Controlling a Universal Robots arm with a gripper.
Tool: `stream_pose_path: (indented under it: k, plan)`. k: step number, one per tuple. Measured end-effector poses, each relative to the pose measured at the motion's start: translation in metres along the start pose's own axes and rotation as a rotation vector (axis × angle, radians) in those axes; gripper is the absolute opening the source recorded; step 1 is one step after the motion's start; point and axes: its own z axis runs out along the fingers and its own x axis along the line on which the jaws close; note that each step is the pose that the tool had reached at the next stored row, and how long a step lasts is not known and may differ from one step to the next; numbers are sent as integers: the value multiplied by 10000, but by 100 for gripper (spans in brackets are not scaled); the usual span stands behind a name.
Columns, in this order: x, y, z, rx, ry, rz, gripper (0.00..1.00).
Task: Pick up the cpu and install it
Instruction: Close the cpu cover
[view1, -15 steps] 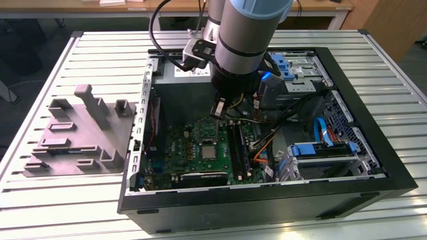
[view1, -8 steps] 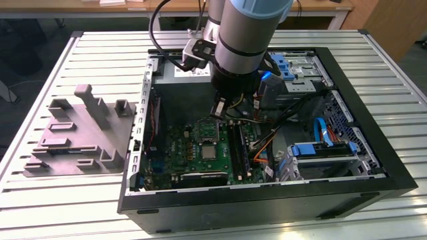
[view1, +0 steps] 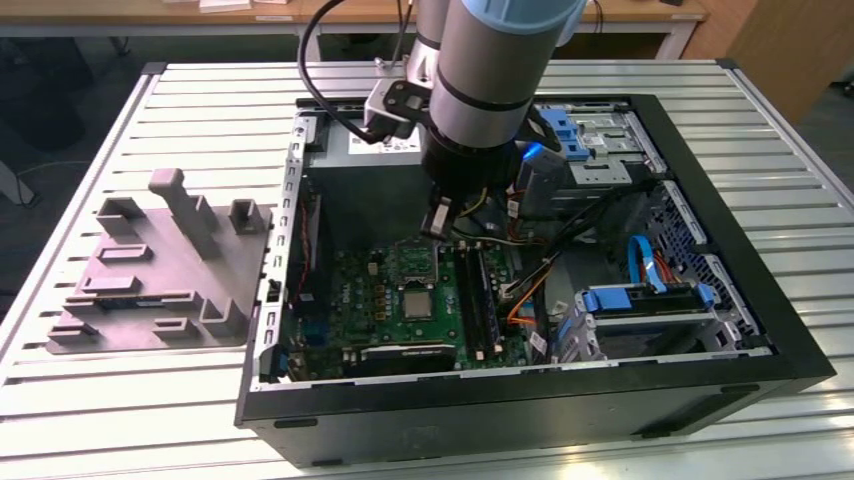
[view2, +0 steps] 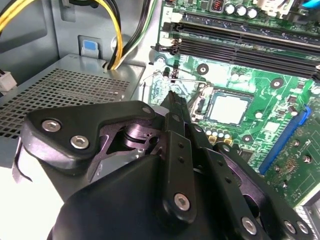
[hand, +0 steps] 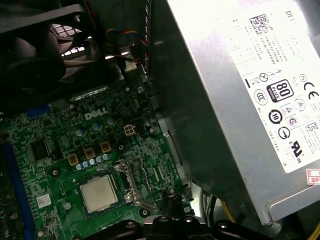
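A slatted white worktop (view1: 160, 400) carries an open black computer case (view1: 747, 330). Inside it, the green motherboard (view1: 387, 300) lies under the arm (view1: 487, 90). The hand (view2: 172, 102) hangs with its fingers pressed together, holding nothing. The cpu (view1: 418, 304) already sits flat in the motherboard's socket, at six o'clock from the hand in the exterior view, clear of the fingertips.

above cpu (hand: 99, 193): open | beside: metal box (hand: 240, 100), cables (view1: 567, 235)

We see a white slatted metal table (view1: 160, 410) carrying an open black computer case (view1: 747, 330) at its three o'clock and a grey moulded plastic fixture (view1: 160, 275) at its nine o'clock.
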Motion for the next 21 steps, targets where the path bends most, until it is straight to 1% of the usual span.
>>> stream_pose_path:
  k: [3,7,12,21]
  plan:
    - [2,2,0,24,78,-49,11]
    - [9,3,-2,40,145,-112,11]
    - [31,-3,-3,40,152,-142,11]
    - [43,-8,-5,41,152,-143,11]
